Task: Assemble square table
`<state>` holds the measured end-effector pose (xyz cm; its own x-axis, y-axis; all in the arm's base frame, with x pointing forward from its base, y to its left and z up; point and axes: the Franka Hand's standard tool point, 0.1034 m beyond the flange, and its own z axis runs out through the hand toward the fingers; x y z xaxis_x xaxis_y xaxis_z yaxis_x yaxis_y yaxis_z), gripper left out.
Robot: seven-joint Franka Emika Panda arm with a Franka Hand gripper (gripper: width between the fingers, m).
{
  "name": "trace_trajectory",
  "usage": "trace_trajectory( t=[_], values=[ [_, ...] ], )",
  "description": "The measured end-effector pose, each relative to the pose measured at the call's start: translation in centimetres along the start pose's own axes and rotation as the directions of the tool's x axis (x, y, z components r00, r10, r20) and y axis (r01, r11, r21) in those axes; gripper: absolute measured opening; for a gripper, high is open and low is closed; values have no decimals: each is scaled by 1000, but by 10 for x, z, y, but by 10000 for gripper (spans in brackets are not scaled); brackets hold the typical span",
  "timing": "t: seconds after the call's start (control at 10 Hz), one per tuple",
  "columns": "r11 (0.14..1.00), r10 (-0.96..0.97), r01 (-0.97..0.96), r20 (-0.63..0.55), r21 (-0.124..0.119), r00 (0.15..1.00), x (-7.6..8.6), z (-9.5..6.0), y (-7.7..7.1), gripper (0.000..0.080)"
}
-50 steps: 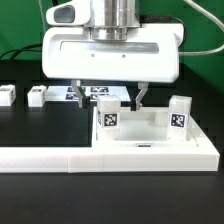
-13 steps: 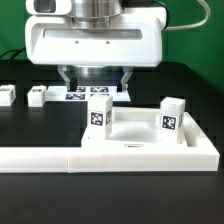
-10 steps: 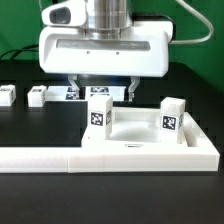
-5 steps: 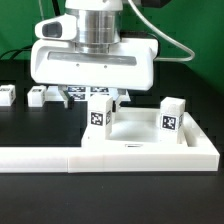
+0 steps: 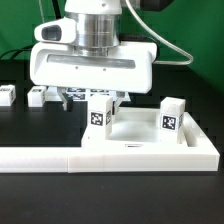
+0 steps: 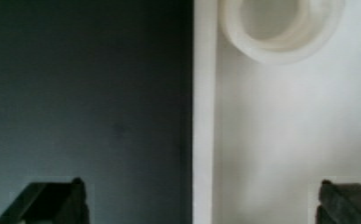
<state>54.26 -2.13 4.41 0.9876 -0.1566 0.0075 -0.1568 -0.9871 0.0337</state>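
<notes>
The white square tabletop lies flat against the white L-shaped barrier. Two tagged white legs stand upright in its near corners, one on the exterior view's left and one on the right. Two more small white legs lie loose at the far left. My gripper hangs open and empty just behind the left upright leg. In the wrist view the gripper straddles the tabletop's edge, with a round empty corner socket ahead and dark fingertips at the frame's corners.
The marker board lies on the black table behind the tabletop, partly hidden by my fingers. The barrier runs along the front and wraps the tabletop's right side. A green backdrop stands behind.
Over the last second my gripper has shifted to the exterior view's left and sunk a little, still open. The tabletop and legs have not moved.
</notes>
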Motion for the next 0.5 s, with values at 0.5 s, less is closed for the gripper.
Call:
trace_trajectory(
  t=[0.5],
  values=[
    [998, 25, -24, -22, 62, 999, 3, 5, 7, 649]
  ],
)
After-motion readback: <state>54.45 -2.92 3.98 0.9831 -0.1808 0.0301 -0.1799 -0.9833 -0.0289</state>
